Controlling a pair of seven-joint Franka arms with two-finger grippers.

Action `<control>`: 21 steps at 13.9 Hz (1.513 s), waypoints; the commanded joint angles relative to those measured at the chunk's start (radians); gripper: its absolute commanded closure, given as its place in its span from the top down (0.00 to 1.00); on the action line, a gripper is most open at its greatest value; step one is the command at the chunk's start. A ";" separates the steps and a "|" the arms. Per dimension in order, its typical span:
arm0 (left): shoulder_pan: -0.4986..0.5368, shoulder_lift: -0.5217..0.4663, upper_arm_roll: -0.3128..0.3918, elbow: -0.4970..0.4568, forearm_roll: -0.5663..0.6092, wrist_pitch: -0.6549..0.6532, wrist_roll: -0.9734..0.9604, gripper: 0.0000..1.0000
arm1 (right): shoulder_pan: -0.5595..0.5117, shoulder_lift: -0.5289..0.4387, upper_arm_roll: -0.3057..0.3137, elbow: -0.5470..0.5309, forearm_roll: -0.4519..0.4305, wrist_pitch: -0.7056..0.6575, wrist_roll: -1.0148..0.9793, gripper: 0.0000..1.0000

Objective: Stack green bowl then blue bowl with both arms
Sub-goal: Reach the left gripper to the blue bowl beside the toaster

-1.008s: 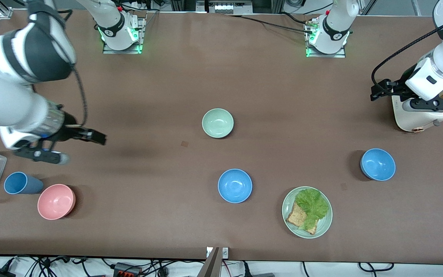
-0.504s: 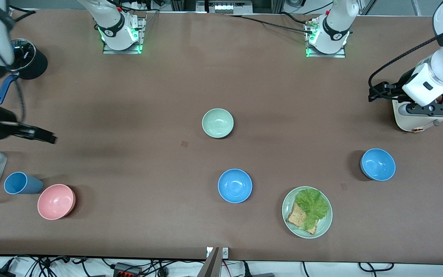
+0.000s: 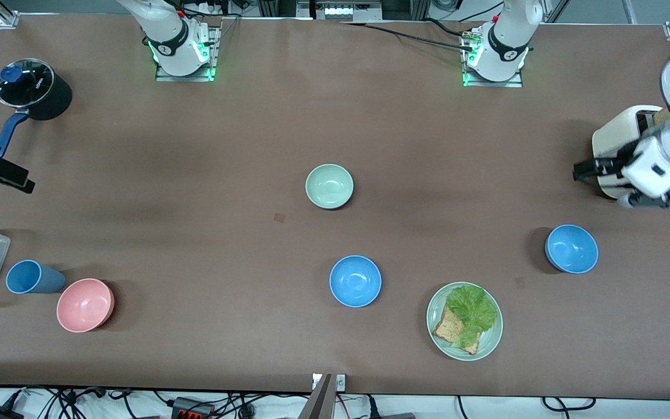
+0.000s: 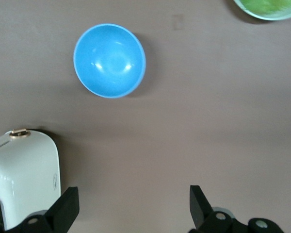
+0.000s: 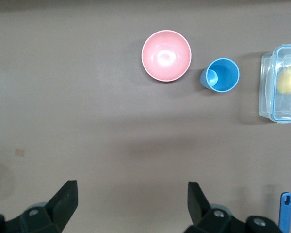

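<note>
Approaching is the step in hand, as I judge it; both grippers stand wide open and empty. My left gripper (image 3: 580,172) hangs over the toaster (image 3: 617,137), the right gripper (image 3: 12,178) at the right arm's end of the table. I would descend squarely over one wall of the blue bowl (image 3: 329,185) nearest the toaster, one finger inside; the other blue bowl (image 3: 355,281) lies nearer the front camera.
</note>
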 commanded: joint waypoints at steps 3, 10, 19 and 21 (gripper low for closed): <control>0.046 0.234 -0.002 0.102 0.101 0.216 0.137 1.00 | 0.013 -0.087 -0.018 -0.115 0.001 -0.023 -0.021 1.00; 0.146 0.376 -0.014 0.013 0.193 0.581 0.214 1.00 | 0.014 -0.230 -0.018 -0.364 -0.001 0.131 -0.036 1.00; 0.175 0.416 -0.017 -0.066 0.190 0.649 0.235 0.74 | 0.016 -0.227 -0.014 -0.351 0.001 0.126 -0.041 1.00; 0.178 0.418 -0.019 -0.064 0.184 0.644 0.229 0.54 | 0.017 -0.227 -0.012 -0.352 -0.001 0.131 -0.041 1.00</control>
